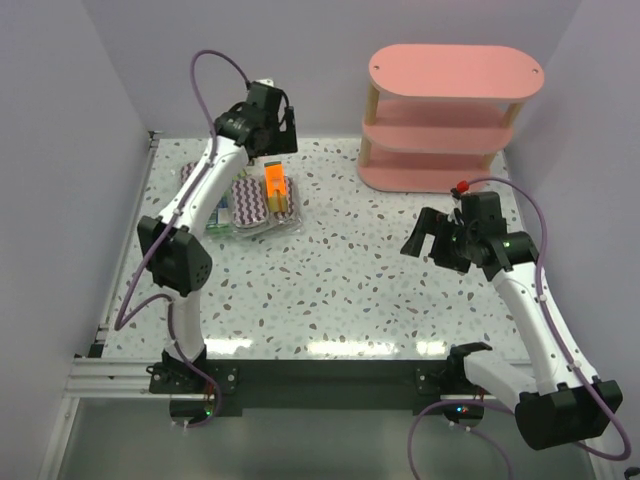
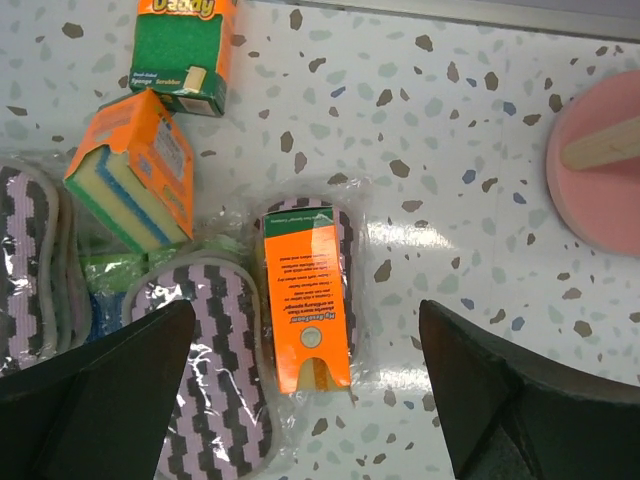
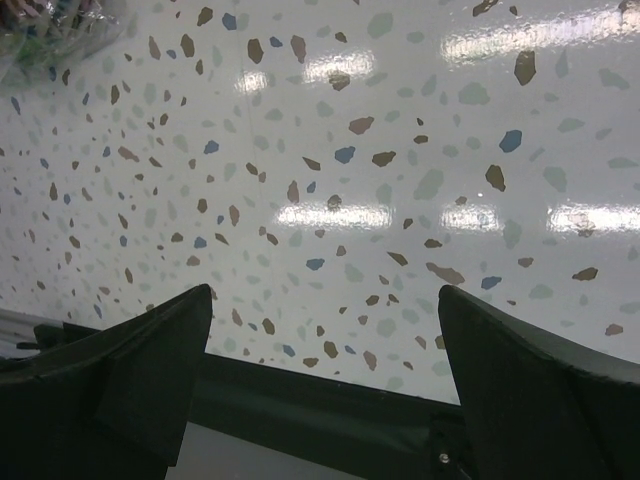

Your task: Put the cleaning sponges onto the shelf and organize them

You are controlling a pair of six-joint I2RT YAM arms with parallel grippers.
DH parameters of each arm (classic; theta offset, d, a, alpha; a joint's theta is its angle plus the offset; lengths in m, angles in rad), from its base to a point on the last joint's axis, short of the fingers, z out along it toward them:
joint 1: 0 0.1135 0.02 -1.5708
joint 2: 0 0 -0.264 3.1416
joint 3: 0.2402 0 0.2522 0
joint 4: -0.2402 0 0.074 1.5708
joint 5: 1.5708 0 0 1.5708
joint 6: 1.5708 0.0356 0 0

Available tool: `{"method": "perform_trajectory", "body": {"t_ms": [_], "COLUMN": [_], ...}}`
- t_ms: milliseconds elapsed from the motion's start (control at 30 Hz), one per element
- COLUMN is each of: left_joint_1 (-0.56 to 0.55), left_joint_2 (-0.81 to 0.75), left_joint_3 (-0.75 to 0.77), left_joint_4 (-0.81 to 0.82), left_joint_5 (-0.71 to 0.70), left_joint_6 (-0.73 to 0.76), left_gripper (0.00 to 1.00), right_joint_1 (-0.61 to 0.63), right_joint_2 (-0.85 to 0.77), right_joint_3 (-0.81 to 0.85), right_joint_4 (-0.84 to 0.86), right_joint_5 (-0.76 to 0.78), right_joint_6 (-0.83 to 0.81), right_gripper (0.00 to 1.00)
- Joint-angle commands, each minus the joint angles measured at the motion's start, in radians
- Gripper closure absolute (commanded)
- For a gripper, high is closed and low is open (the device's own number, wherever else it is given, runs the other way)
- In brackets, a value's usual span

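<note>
The sponge packs lie in a heap (image 1: 262,202) at the back left of the table. In the left wrist view a wrapped purple-white zigzag pack with an orange-sleeved sponge on top lies between my open left fingers, below them. A second zigzag pack (image 2: 205,365) lies left of it and a third (image 2: 30,260) at the left edge. An orange pack (image 2: 135,180) and a green box (image 2: 185,50) lie beyond. My left gripper (image 1: 272,140) hovers open over the heap. My right gripper (image 1: 428,243) is open and empty over bare table. The pink shelf (image 1: 455,110) stands at the back right, with nothing on its visible boards.
The shelf's pink bottom board and a wooden post (image 2: 600,160) show at the right of the left wrist view. The right wrist view shows speckled tabletop, the table's dark near edge (image 3: 330,410), and a bit of clear wrap (image 3: 45,25) in its top left corner.
</note>
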State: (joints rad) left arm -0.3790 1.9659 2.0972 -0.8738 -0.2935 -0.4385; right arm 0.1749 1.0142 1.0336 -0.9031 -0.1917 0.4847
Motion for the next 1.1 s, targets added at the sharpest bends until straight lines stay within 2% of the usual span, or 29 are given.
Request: {"method": "perform_trajectory", "body": {"t_ms": [0,333,500,733,1000,1033,1067], "left_joint_1": [-0.043,-0.054,-0.054,-0.052,-0.047,-0.047,-0.046], "left_joint_2": [0.077,0.111,0.156,0.077,0.047,0.038,0.028], "left_joint_3": [0.090,-0.051,-0.112,-0.302,-0.327,-0.332,-0.332], "left_joint_4": [-0.088,-0.039,0.012,0.246,0.334,0.358,0.366], "left_joint_5": [-0.125,-0.202,-0.096,0.042,0.198,0.229,0.241], "left_joint_6": [-0.012,-0.065,-0.054,-0.023,0.006,0.001,-0.002], "left_gripper": [0.00,0.00,0.00,0.00,0.27,0.37,0.42], "right_joint_1": [0.003,0.003,0.003,0.003,0.003,0.003,0.003], "right_joint_2": [-0.006,-0.008,-0.002,0.004,0.011,0.008,0.006], "right_joint_3": [-0.001,-0.024,-0.032,-0.024,-0.033,-0.036,-0.037], "right_joint_4": [-0.002,0.003,0.013,0.018,0.021,0.023,0.023], "right_joint_5": [0.003,0.006,-0.012,-0.006,-0.012,-0.012,-0.014], "right_joint_6": [-0.015,-0.035,-0.031,-0.032,-0.029,-0.029,-0.031], "right_gripper": [0.01,0.01,0.01,0.01,0.02,0.02,0.02]}}
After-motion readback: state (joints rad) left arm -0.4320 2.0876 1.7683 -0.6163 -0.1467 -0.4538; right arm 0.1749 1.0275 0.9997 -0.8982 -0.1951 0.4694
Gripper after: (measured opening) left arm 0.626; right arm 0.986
